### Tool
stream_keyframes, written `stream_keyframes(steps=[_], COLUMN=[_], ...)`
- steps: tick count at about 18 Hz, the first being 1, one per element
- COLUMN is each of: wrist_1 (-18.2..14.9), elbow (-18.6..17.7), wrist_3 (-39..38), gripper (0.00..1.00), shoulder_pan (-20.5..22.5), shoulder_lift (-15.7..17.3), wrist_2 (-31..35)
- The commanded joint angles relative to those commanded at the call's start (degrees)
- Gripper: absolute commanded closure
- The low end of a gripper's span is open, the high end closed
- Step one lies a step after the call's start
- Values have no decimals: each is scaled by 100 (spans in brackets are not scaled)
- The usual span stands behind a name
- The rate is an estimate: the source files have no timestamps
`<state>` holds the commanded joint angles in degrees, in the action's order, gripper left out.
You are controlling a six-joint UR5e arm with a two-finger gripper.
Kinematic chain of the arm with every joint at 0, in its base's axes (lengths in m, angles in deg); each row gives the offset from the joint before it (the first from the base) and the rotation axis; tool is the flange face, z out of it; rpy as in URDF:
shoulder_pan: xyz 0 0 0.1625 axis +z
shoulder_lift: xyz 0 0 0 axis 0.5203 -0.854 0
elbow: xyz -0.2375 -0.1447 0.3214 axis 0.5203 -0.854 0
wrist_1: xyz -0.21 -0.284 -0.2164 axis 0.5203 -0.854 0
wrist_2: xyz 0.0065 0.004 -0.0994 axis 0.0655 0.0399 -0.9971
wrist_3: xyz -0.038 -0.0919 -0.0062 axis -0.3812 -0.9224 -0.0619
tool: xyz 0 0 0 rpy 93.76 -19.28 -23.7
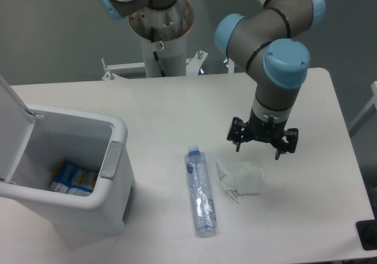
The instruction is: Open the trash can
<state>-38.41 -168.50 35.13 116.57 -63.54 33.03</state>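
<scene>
The white trash can (112, 135) stands at the table's left with its lid (10, 128) swung up and back, so the inside is exposed. A grey push tab (111, 160) sits on its right rim. A blue and yellow box (73, 178) lies at the bottom. My gripper (263, 149) hangs open over the table's right half, far from the can, with nothing between its fingers. It is well above a crumpled white paper (241, 178).
A clear plastic bottle (200, 191) lies on its side between the can and the paper. The arm's base column (160, 34) rises at the table's back edge. A black object (367, 234) sits at the front right corner.
</scene>
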Motion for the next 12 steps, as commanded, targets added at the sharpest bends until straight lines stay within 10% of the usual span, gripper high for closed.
stream_keyframes(steps=[12], wrist_1=[9], elbow=[-35], wrist_3=[1169], gripper=[0], shoulder_pan=[-220], shoulder_lift=[-44], wrist_2=[475])
